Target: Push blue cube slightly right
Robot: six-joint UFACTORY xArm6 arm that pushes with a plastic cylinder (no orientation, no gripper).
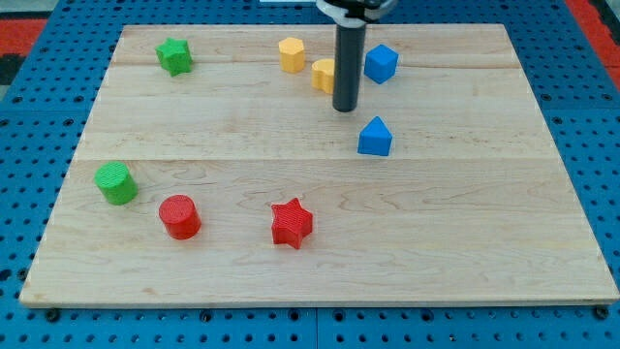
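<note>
On the view's far left, a green cylinder [116, 183] sat low on the wooden tabletop [465, 252], close to its left edge. Well above it, near the view's top, lay a green star [175, 56]. To the right of the green cylinder and a little lower stood a red cylinder [180, 216], near it but apart. Further right, at about the same height, rested a red star [292, 223].

Along the view's top, a yellow block [292, 54] of roughly hexagonal outline stood right of the green star, well apart from it. Just beside it, lower and to the right, a second yellow block [324, 74] was partly hidden behind the dark rod, so its shape could not be made out.

My tip [346, 109] came down on the board at the right edge of that second yellow block; whether it touched the block could not be told. There was no pincer on this arm, only the plain rod, and it had hold of nothing.

The blue cube [381, 63] sat just to the right of the rod, above and to the right of my tip, near the view's top. Below it, apart from it and lower right of my tip, lay a blue block [375, 138] with a peaked top, like a small house.
</note>
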